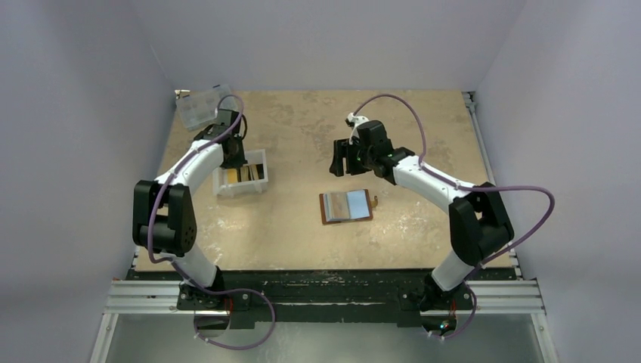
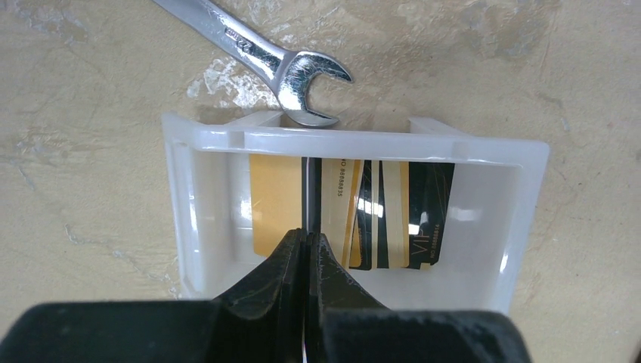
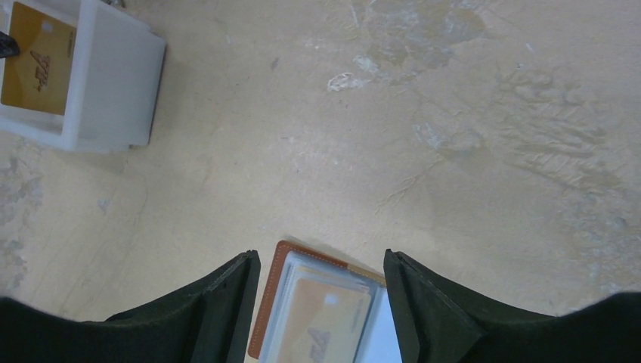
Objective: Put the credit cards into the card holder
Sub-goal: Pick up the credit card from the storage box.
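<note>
The left gripper [image 2: 306,236] is seen with its jaws pressed to a hairline slit. A thin card [image 2: 306,193] is pinched edge-on between them, standing upright inside the white tray [image 2: 393,141]. On either side of the jaws the other credit cards [image 2: 378,215] are fanned in the tray, a gold one to the left and gold-striped black ones to the right. Beyond the tray's far wall a silver wrench [image 2: 287,72] is laid on the table [image 2: 91,91]. The right gripper [image 3: 321,255] is held wide open with nothing gripped. The card holder [image 3: 266,302] is seen between its fingers, untouched and lying open, with an orange-yellow card [image 3: 321,321] tucked under a clear slot.
</note>
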Controlling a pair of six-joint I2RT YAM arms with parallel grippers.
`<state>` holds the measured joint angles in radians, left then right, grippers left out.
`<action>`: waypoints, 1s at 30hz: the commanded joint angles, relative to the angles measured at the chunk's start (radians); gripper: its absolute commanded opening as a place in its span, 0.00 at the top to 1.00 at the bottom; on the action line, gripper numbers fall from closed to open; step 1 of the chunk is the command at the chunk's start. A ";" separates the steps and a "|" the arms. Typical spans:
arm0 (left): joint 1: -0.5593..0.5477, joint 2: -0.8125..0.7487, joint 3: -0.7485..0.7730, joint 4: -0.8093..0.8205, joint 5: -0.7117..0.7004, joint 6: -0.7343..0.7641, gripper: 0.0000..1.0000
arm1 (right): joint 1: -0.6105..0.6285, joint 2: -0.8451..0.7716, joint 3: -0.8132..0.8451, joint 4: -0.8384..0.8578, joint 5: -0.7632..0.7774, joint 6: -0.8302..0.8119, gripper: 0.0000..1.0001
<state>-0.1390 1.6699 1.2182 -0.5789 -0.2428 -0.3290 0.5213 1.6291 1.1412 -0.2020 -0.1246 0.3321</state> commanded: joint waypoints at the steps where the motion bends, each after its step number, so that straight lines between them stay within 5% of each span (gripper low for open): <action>1: 0.009 -0.083 0.062 -0.033 0.016 0.010 1.00 | 0.024 0.016 0.059 0.018 -0.040 0.004 0.31; 12: 0.032 -0.173 0.155 -0.106 0.057 -0.012 1.00 | 0.044 0.086 0.156 0.036 -0.164 0.035 0.30; 19: 0.048 -0.242 0.241 -0.139 0.120 -0.009 1.00 | 0.071 0.131 0.215 0.105 -0.281 0.101 0.20; 26: 0.056 -0.275 0.287 -0.170 0.194 -0.012 1.00 | 0.085 0.221 0.250 0.402 -0.465 0.312 0.11; 30: 0.059 -0.296 0.299 -0.172 0.236 -0.015 1.00 | 0.107 0.286 0.213 0.818 -0.546 0.542 0.04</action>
<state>-0.0902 1.4139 1.4700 -0.7338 -0.0719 -0.3317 0.6060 1.8732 1.3476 0.1715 -0.5423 0.6296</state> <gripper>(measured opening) 0.028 0.932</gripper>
